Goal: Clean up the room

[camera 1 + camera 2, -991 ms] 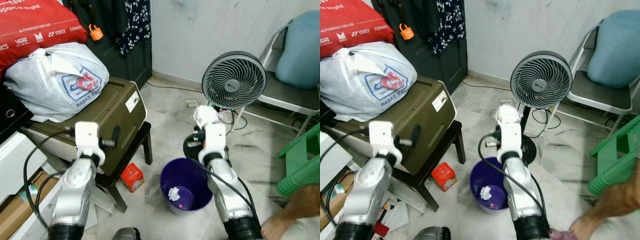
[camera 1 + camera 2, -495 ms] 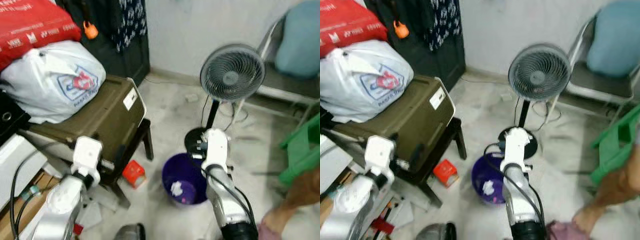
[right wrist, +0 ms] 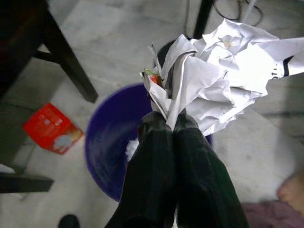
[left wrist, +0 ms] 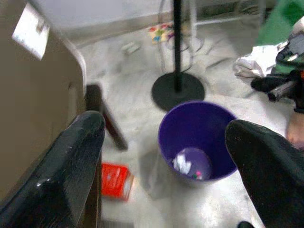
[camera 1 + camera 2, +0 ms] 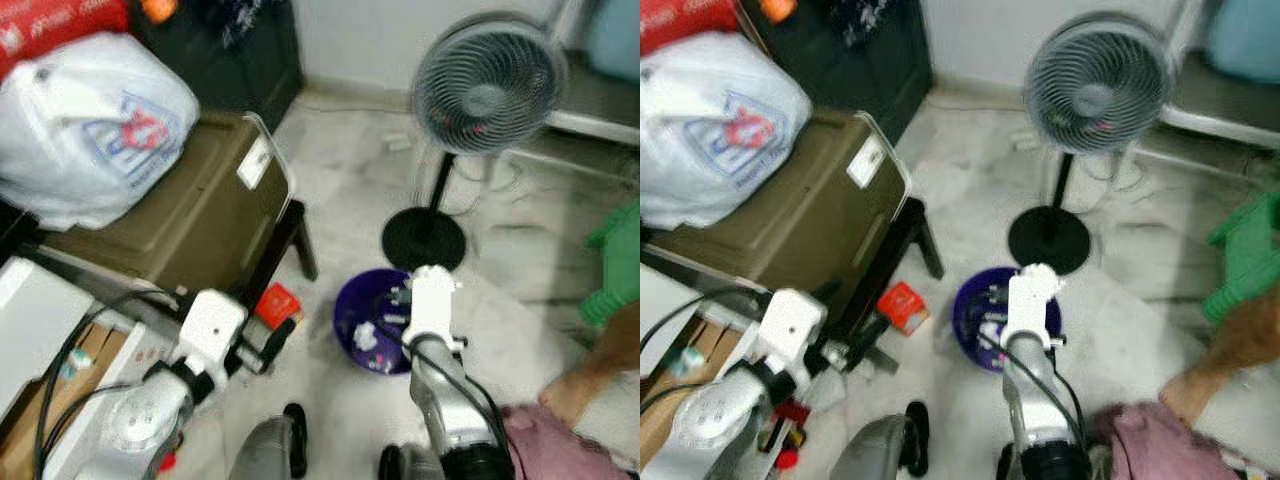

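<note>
Crumpled paper (image 3: 223, 80), pinched in right gripper (image 3: 171, 126), lowered from fan height to just above purple bin (image 3: 107, 142); ready for dropping. Left gripper (image 4: 166, 156) spread.

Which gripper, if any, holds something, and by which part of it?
The right gripper pinches the crumpled white paper by its near edge, above the purple bin. The left gripper is open, holding nothing.
</note>
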Available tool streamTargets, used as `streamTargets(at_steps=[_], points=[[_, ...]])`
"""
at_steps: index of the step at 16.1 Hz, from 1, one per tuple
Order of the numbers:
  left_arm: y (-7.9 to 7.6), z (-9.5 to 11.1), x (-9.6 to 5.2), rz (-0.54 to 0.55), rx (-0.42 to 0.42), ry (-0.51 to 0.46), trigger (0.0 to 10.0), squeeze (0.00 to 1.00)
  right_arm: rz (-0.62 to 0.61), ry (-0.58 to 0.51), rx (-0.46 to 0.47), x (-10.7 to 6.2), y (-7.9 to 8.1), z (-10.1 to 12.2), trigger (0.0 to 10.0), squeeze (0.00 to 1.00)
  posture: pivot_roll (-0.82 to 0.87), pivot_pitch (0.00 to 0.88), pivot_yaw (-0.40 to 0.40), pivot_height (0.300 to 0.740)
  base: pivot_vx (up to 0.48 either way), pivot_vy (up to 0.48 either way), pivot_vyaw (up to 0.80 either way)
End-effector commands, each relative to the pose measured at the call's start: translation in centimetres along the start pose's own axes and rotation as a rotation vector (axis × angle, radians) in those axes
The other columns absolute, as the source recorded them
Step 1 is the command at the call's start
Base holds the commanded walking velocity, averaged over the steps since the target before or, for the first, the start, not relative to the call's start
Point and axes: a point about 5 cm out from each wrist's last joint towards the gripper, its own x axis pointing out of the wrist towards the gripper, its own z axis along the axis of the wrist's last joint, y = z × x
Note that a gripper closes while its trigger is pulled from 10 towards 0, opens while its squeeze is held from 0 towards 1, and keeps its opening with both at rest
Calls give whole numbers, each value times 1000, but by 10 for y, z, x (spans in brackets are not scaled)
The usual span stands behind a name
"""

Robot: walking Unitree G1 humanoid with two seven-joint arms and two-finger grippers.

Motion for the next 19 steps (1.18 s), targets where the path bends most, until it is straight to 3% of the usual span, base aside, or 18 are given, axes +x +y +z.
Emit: streamTargets(at_steps=[1,6,10,13,16,19], points=[[-1,2,-3,4,-1,5,10000,0,7,20,54,-4,12,-2,10000,0,161,294,130,740,0,0,0],[0,2,-14,34,-30,50,10000,0,8,25,46,18,11,4,10000,0,204,322,139,740,0,0,0],[2,3,-19,59,-39,71,10000,0,63,-28,5,36,33,29,10000,0,227,337,130,740,0,0,0],[3,1,-24,64,-37,91,10000,0,62,-36,2,39,38,35,10000,0,234,339,125,740,0,0,0],[5,2,-23,72,-38,95,10000,0,17,-11,-21,42,29,27,10000,0,234,343,128,740,0,0,0],[5,0,-24,73,-37,105,10000,0,-55,63,11,43,14,11,10000,0,232,346,132,740,0,0,0]])
